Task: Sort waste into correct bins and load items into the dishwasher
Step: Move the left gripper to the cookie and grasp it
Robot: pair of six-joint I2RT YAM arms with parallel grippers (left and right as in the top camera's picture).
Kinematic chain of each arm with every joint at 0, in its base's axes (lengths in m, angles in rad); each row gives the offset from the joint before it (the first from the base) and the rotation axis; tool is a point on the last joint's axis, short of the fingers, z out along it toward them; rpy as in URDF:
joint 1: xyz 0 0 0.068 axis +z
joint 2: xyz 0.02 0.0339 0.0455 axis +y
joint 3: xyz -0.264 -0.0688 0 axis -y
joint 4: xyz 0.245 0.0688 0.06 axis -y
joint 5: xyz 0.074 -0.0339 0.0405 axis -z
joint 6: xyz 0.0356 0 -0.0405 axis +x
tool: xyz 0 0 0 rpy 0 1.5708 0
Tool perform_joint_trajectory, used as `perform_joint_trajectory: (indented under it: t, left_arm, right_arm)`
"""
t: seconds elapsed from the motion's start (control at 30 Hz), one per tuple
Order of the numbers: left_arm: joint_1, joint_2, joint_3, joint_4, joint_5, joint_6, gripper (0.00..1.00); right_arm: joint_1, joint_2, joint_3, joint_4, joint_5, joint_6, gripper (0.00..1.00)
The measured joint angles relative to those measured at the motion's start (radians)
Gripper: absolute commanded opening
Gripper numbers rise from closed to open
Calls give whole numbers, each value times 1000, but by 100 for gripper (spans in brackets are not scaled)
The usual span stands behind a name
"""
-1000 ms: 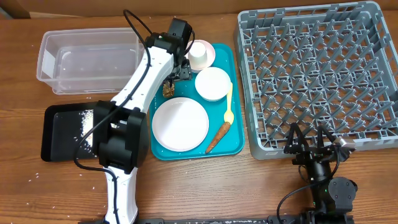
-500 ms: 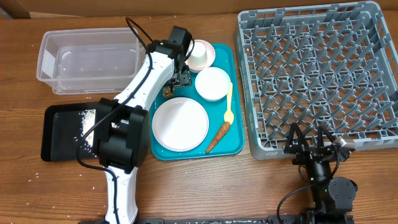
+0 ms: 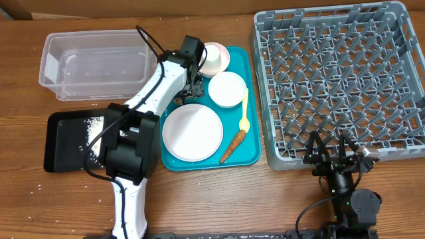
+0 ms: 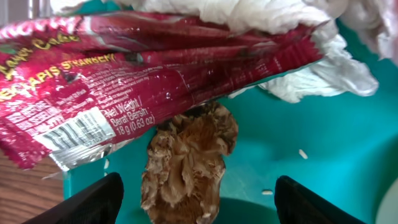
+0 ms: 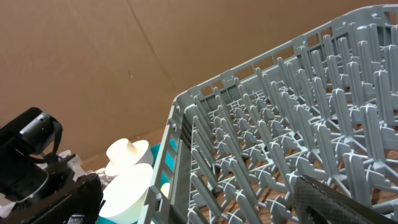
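Showing only wrist-side: brown food lump against red shiny wrapper

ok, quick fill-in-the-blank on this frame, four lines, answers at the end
1. In the left wrist view, the brown food lump lies on the teal tray, partly under the red ____.
2. The carrot lies on the tray just below the yellow ____.
3. The rice grains lie in the shallow bin, whose colour is ____.
4. The grey dish rack holds ____ dishes.

Answers: wrapper; spoon; black; no.
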Motion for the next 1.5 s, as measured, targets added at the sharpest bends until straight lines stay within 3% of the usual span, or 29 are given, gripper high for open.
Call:
perform_joint_trajectory:
  t: [0.43,0.8,1.13,1.5]
  left_arm:
    - [0,0,-64,67,-2,0,74]
    - [0,0,-72,97,-4,-3,45]
    - [0,0,-72,93,-5,-1,31]
    - [0,-1,-21,-36,-6,0,30]
  right_arm:
    - [0,0,0,0,0,0,100]
    - [0,0,0,0,0,0,100]
    - [0,0,0,0,0,0,100]
    - [0,0,0,0,0,0,100]
